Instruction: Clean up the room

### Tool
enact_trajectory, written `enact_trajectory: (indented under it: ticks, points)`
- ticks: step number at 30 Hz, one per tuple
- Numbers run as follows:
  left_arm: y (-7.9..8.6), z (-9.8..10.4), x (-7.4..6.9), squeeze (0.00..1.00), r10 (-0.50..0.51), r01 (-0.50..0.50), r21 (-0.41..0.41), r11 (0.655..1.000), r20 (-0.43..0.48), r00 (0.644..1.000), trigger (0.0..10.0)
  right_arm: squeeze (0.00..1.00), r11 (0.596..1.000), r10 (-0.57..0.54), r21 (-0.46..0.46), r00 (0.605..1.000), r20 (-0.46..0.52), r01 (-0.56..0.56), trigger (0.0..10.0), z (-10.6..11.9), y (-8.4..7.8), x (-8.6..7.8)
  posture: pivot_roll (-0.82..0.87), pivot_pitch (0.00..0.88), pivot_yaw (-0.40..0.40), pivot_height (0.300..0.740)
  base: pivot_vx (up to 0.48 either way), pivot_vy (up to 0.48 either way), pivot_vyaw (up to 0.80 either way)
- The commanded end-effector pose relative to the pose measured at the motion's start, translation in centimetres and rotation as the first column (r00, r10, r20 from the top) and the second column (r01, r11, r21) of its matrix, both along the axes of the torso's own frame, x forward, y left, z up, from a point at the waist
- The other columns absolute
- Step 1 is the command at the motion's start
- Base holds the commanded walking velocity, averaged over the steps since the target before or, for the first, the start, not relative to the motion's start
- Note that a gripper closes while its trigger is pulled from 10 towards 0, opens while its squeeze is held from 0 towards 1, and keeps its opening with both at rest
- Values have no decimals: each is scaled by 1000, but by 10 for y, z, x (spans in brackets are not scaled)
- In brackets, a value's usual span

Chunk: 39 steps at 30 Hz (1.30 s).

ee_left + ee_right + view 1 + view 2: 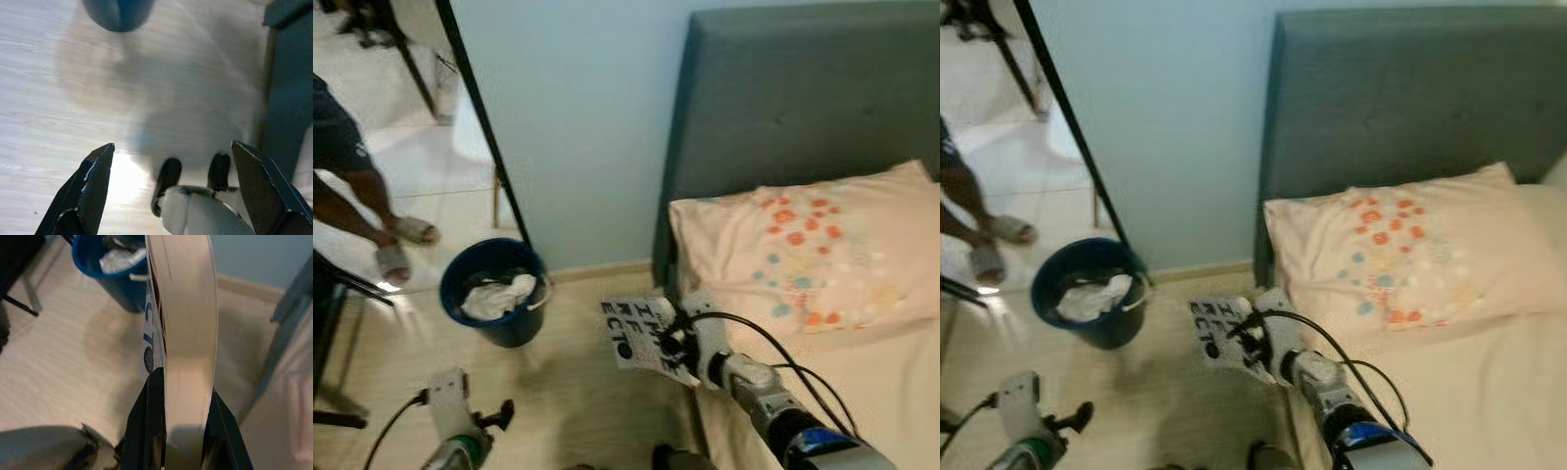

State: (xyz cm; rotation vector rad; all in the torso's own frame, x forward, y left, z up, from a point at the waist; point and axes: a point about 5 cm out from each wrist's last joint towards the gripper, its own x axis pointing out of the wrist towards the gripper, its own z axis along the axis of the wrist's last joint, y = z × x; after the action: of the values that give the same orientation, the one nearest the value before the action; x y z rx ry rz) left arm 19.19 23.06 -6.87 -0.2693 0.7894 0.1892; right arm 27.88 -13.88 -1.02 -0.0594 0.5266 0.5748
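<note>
Book in hand, bin ahead-left.

My right end effector clamps the book beside the bed; the blue bin lies far-left. Left end effector gapes empty.

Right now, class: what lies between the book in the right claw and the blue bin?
Only bare pale wooden floor. In the left eye view, the right claw holds the book apart from the blue bin.

Soft, even indoor light throughout, with glare on the pale tiles, a broad diffuse shadow on the wooden floor, mild blur everywhere, strongest in both wrist views.
</note>
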Motion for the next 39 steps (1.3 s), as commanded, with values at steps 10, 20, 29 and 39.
enact_trajectory:
  ticks: [10,20,29,39]
  points:
    - [-1,-1,-1,0,2,-2,19,1000,-8,1000,10000,0,988,-120,98,993,22,118,10000,9,-12,10,-106,0,65,740,0,0,0]
    - [1,-9,-17,0,6,-4,25,1000,-69,998,10000,0,760,-300,622,951,78,189,10000,71,-45,49,-111,0,56,740,0,0,0]
    - [2,-16,-33,0,33,-32,11,999,-109,993,10000,0,519,-670,613,729,-142,596,10000,49,-114,28,-124,0,38,740,0,0,0]
    - [1,-19,-39,0,23,-21,18,1000,-134,991,10000,0,515,-580,484,704,-411,707,10000,-15,-94,-30,-143,0,40,740,0,0,-635]
